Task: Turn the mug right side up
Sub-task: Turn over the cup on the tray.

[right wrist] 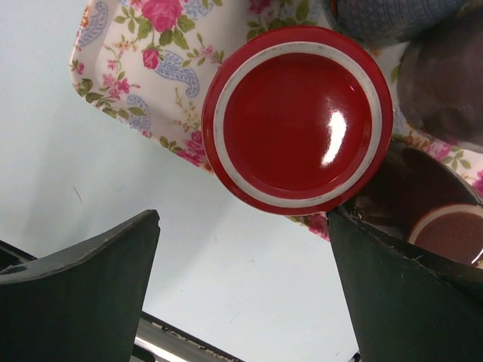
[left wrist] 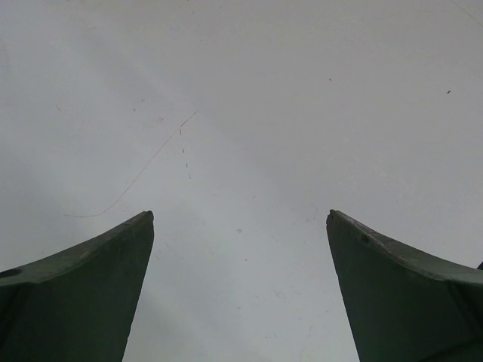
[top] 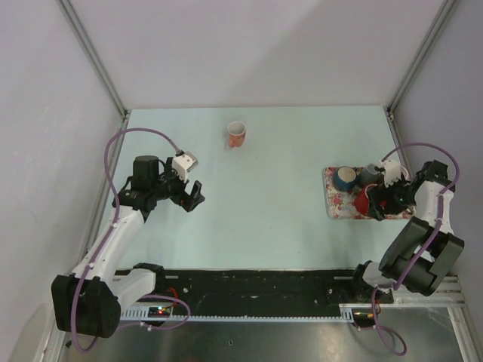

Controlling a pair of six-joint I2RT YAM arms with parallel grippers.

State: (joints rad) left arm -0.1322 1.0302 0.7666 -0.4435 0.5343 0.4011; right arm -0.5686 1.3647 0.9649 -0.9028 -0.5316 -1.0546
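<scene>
Seen from above, the left gripper (top: 192, 197) hangs at about 9 o'clock over the pale green table (top: 279, 196). Its fingers are spread wide with nothing between them, and its own camera shows only bare tabletop.

At about 3 o'clock the right gripper (right wrist: 243, 219) is poised above the near edge of a rectangular tray printed with pink roses (right wrist: 128, 60). This claw is also fully spread and holds nothing. Straight ahead of the gap between its fingers, at 12 o'clock in the wrist view, sits the glossy red ceramic mug with a white ring on its base (right wrist: 298, 124). That base faces up, so the mug is upside down on the tray. No handle shows.

At the red mug's 4 o'clock, just beside it, a dark brown mug (right wrist: 445, 234) also appears to be base up. Further back on the tray are a blue cup (top: 346, 178) and a grey one (top: 370, 175). At 12 o'clock on the table, well apart from everything else, a small pink cup (top: 237, 134) stands mouth up.

I judge this to be the approach step, because the turn itself is not done. The next move calls for the right claw to come down so its fingers bracket the red mug's wall. It must find room on the crowded brown-mug side. It then has to close, lift the mug clear of the tray, roll the wrist half a turn, and set the mug down on its base.
</scene>
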